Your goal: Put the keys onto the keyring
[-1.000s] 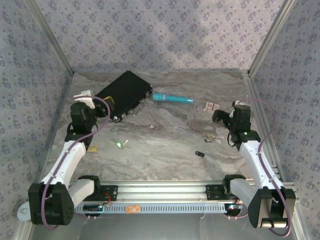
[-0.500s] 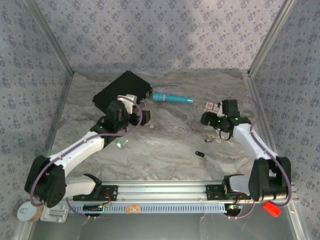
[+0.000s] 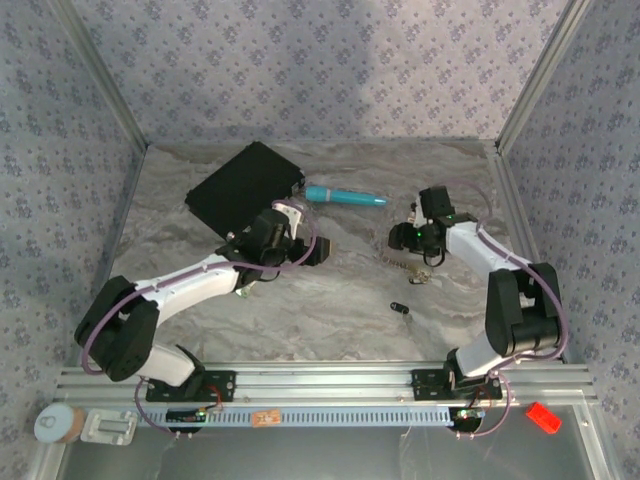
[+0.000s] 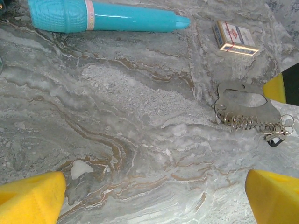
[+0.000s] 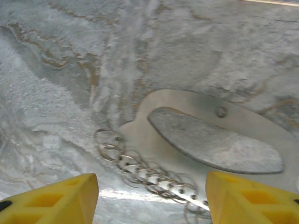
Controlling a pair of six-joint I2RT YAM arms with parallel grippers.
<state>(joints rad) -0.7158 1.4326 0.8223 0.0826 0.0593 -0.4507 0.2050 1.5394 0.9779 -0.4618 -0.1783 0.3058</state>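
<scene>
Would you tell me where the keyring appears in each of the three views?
Top external: keyring, right of centre.
Left wrist: keyring, right edge, mid-height.
Right wrist: keyring, centre to right.
Shared landmark: its chain.

Keyring [image 5: 191, 99] silvery; pen [image 4: 107, 16] teal; table [image 4: 117, 116] grey marble — brown veins; case [image 3: 245, 185] black; walls [image 3: 300, 70] blue-grey floral print.

The white-and-black jointed left arm [image 3: 190, 278] stretches low and diagonally toward the centre, wrist tipped downward, its yellow-padded jaws spread wide apart. The matching right arm [image 3: 478, 243] rises from its base, bends sharply at the elbow and folds inward, wrist pointed down, its yellow-padded jaws parted.
</scene>
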